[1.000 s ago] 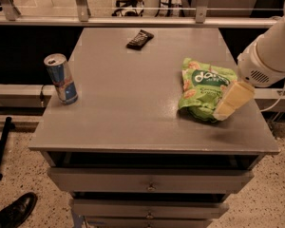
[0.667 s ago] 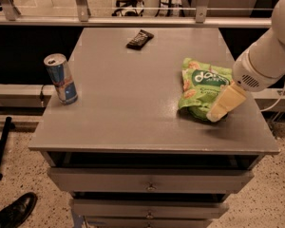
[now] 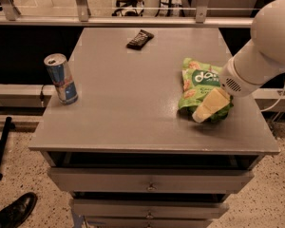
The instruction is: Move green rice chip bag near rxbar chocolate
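The green rice chip bag (image 3: 198, 82) lies on the right side of the grey table (image 3: 128, 99), its dark green patch facing up. The rxbar chocolate (image 3: 140, 39), a small dark flat bar, lies near the far edge at the middle, well apart from the bag. My gripper (image 3: 208, 107) comes in from the right on a white arm and sits over the near end of the bag, covering part of it. The bag rests flat on the table.
A blue-silver drink can (image 3: 61, 78) stands upright near the table's left edge. Drawers (image 3: 149, 180) sit under the tabletop. A rail with posts (image 3: 80, 4) runs behind the table. A black shoe (image 3: 12, 212) is on the floor at lower left.
The arm and gripper have moved left and lower, further over the near end of the bag. The bag, bar and can have not moved.
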`<action>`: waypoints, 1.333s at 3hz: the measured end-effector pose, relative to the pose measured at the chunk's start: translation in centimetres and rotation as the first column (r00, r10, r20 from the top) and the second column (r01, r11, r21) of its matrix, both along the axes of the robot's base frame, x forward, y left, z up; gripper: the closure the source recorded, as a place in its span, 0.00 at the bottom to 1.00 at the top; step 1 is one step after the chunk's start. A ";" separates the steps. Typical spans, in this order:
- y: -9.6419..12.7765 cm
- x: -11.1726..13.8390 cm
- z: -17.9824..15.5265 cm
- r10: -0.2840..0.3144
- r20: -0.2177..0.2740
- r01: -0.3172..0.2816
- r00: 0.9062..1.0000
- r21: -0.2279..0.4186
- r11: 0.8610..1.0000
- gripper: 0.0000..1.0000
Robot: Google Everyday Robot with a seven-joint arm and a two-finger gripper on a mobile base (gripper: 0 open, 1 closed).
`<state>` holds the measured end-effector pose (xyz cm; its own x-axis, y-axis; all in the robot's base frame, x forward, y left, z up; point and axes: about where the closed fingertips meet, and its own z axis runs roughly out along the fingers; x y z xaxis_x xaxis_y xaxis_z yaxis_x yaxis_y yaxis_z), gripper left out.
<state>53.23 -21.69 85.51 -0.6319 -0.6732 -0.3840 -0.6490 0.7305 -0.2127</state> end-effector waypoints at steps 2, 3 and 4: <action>2.1 -0.2 -0.1 -0.082 -0.019 0.082 0.996 0.021 0.996 0.47; 2.7 0.0 1.1 -0.074 0.020 0.074 0.997 -0.003 0.997 0.70; 2.7 1.2 3.3 -0.022 0.104 0.025 0.994 -0.030 0.999 0.94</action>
